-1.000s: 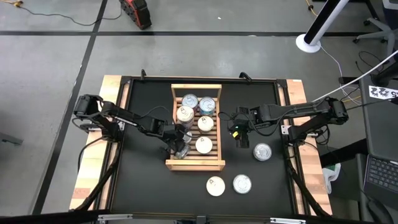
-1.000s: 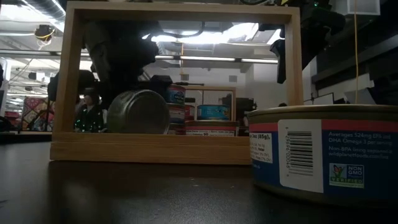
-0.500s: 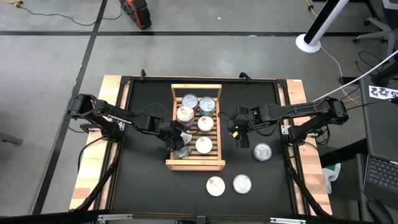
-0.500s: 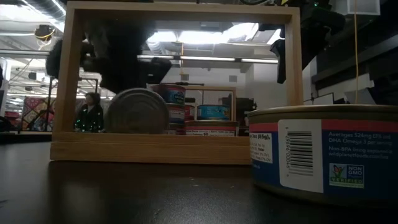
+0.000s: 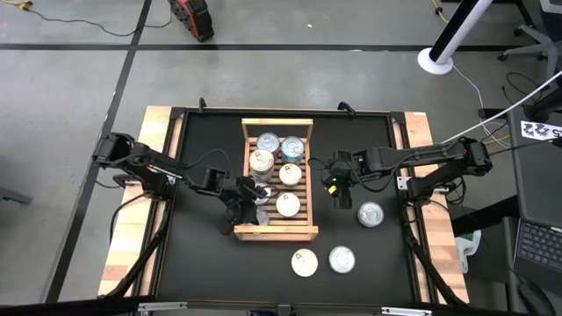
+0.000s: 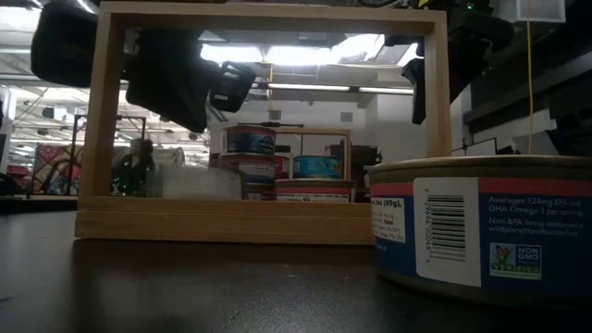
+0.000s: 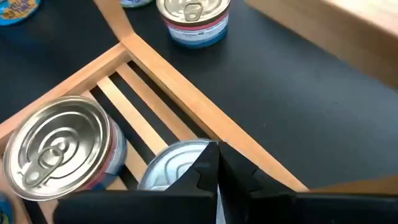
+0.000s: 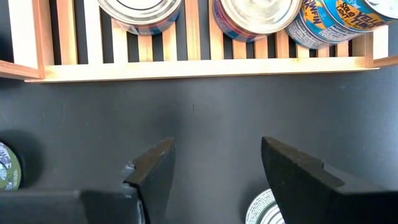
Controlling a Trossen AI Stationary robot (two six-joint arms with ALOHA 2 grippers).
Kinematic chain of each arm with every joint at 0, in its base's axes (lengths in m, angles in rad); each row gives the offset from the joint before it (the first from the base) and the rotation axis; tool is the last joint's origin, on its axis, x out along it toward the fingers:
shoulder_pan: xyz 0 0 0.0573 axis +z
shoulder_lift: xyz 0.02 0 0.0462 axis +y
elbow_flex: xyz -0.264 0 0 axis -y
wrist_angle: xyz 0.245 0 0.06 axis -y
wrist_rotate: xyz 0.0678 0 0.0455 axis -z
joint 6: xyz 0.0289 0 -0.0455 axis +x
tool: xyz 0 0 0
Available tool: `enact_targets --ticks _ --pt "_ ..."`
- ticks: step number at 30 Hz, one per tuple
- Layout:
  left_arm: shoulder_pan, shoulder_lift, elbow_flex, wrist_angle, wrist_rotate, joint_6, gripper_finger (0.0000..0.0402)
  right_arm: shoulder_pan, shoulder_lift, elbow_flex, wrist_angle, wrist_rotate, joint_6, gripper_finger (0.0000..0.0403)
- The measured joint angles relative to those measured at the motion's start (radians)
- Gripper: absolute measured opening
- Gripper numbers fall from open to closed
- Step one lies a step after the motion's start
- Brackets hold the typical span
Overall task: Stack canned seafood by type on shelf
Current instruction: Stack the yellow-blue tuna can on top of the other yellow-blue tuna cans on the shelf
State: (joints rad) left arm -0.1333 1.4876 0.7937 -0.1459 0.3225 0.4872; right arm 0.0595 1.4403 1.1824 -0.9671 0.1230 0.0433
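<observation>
The shelf [image 5: 277,233] is a light wooden slatted rack in the middle of the table. Several flat round tins stand on its slats. One silver-lidded tin [image 5: 257,213] lies flat in its near-left corner and shows in the left wrist view [image 7: 168,165]. My left gripper [image 5: 246,200] is shut and hovers just above that tin at the shelf's left rail [image 7: 174,81]. In the low view it hangs clear above the tin [image 6: 190,182]. My right gripper [image 5: 338,189] is open over the table right of the shelf, its fingers [image 8: 152,168] wide apart.
Four loose tins stand on the black table right of and nearer than the shelf: two by the right gripper, and two [image 5: 304,262] [image 5: 342,258] near the front edge. The blue-labelled tin [image 6: 481,227] fills the low view's right. Wooden planks border both table sides.
My left gripper has risen and drawn back toward the table's left edge. The tin in the shelf's near-left corner, which stood tilted on its rim showing its round face, has dropped flat onto the slats. My right arm has kept still.
</observation>
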Motion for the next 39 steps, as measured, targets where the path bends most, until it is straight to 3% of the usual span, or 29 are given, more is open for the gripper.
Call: enact_targets --ticks 7,16,27,36,39 --pt "0.003 0.000 0.000 -0.035 0.092 -0.017 0.0000 0.000 0.000 0.000 0.000 0.000 0.000 0.0237" --pt "0.004 0.000 0.000 -0.045 0.083 -0.089 0.0000 0.000 -0.003 0.000 -0.008 -0.009 0.000 0.0237" --pt "0.029 -0.099 0.000 -0.060 -0.051 -0.170 0.0000 0.067 -0.082 0.000 -0.103 -0.013 0.022 0.0237" --pt "0.087 -0.258 0.001 -0.081 -0.188 -0.178 0.0000 0.153 -0.160 -0.035 -0.259 0.152 0.189 0.0237" --pt "0.098 -0.277 0.001 -0.075 -0.190 -0.181 0.0000 0.157 -0.218 -0.100 -0.254 0.145 0.233 0.0237"
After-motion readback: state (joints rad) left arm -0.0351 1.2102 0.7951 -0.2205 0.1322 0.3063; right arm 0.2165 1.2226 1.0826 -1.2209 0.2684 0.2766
